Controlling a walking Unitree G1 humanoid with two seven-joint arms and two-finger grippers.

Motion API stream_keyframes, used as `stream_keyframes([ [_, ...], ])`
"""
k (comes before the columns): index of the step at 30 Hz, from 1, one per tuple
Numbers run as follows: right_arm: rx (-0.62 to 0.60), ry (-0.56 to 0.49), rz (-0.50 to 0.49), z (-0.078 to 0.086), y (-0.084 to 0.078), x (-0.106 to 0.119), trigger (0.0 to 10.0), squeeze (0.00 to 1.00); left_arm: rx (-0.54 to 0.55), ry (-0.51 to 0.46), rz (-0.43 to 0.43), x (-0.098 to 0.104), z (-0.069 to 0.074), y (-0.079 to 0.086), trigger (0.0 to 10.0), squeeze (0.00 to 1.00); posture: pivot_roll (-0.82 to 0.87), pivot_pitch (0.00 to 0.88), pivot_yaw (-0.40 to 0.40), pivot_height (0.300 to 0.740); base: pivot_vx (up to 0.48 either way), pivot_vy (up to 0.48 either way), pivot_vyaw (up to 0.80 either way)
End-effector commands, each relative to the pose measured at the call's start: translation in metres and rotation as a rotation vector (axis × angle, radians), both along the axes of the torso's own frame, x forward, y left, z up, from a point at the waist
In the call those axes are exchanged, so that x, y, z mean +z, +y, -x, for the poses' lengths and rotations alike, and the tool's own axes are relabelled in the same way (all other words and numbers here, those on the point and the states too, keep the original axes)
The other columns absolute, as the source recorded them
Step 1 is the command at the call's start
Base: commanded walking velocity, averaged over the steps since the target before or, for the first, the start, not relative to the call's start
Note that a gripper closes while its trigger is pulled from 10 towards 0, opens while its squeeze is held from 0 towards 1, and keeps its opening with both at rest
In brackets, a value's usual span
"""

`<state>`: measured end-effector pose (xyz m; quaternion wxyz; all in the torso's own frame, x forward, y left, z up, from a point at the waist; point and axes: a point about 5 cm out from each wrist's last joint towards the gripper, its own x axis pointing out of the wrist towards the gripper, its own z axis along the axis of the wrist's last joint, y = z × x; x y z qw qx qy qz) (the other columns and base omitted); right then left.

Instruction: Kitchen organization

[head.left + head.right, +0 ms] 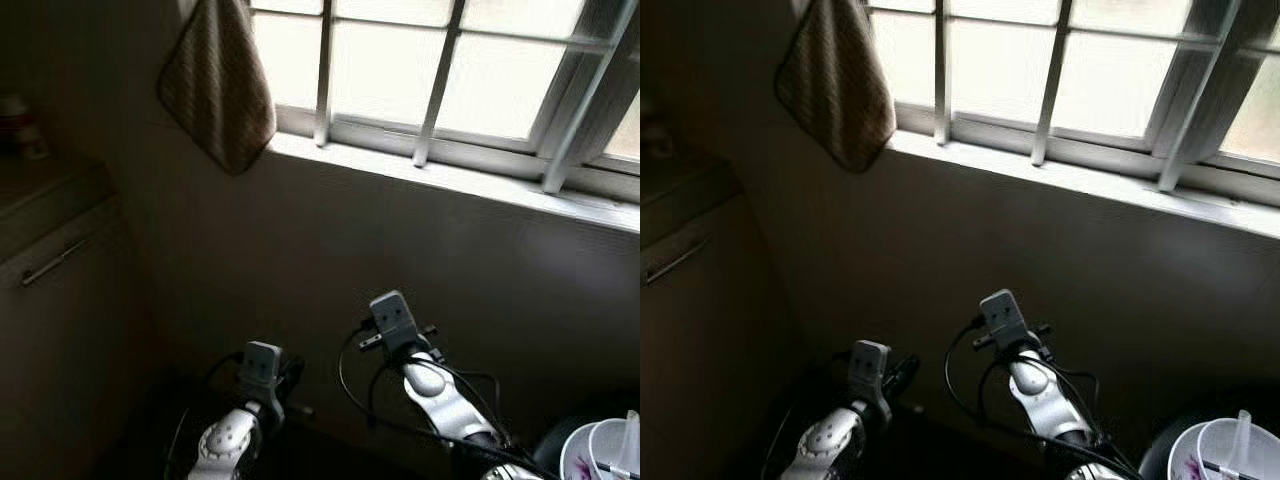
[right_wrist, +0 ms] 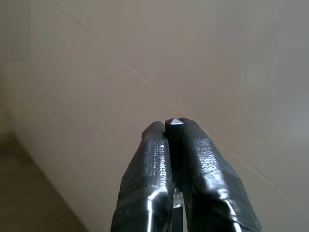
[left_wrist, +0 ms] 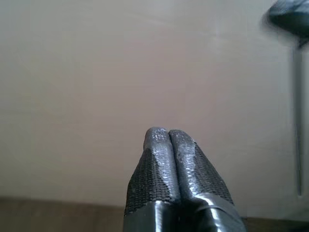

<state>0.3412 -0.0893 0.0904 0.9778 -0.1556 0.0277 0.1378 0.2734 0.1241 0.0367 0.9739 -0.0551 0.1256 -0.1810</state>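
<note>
Right hand (image 2: 175,126) pinching a thin dark rod (image 2: 174,145), left hand (image 3: 168,137) pressed together, both facing wall (image 1: 400,260) under window (image 1: 440,80), checked cloth (image 1: 215,85) hanging, white bowl (image 1: 590,455) at right.

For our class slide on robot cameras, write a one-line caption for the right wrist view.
Right gripper shut on a thin dark stick, pointed at a plain pale wall.

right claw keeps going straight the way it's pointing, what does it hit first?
Most likely the plain tiled wall under the window sill. The right claw, shut on a thin dark item, aims straight at it with nothing in between. Depth is unclear.
</note>
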Motion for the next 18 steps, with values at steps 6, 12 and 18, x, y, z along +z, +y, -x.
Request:
stream_keyframes([
  [6,-0.039,0.057,-0.040,0.009,-0.020,-0.012,10.0,0.00,0.004,-0.036,0.020,0.007,-0.002,-0.008,10.0,0.00,0.03,0.000,-0.067,0.740,0.000,0.000,0.67],
  [12,-0.067,0.093,-0.068,0.012,-0.024,-0.018,10.0,0.00,0.007,-0.035,0.016,0.007,-0.003,-0.006,10.0,0.00,0.03,0.000,-0.063,0.740,0.000,0.252,0.00],
  [18,-0.070,0.101,-0.053,0.016,-0.024,-0.020,10.0,0.00,0.005,-0.037,0.013,0.007,-0.003,-0.006,10.0,0.00,0.03,0.000,-0.063,0.740,0.000,0.480,0.00],
])
